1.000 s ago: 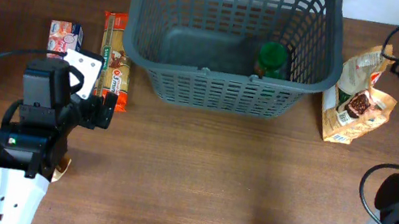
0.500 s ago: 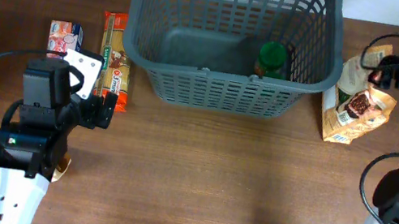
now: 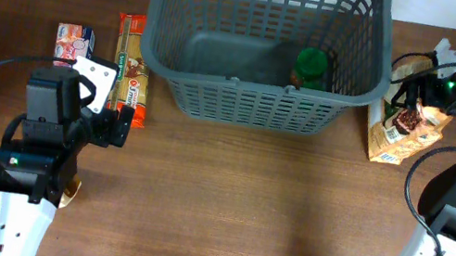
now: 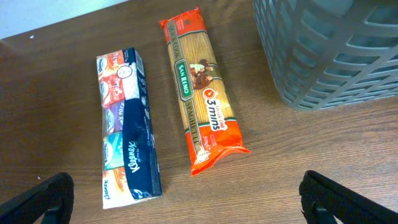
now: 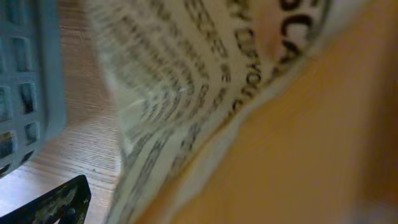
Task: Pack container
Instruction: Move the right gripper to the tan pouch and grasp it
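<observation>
The container is a dark grey slotted basket at the back middle of the table, with a green-lidded jar inside at its right. My left gripper hangs open over bare wood, just in front of an orange spaghetti pack and a tissue pack. In the left wrist view its two fingers stand wide apart with nothing between them. My right gripper is open, low over a tan snack bag right of the basket. That bag fills the blurred right wrist view, where only one finger shows.
The spaghetti pack and tissue pack lie side by side, left of the basket wall. The basket's corner is close to the left of the right gripper. Bare wooden table spreads in front of the basket.
The right arm has swung from the far right corner leftward and down onto the snack bag. The left arm has not moved.
</observation>
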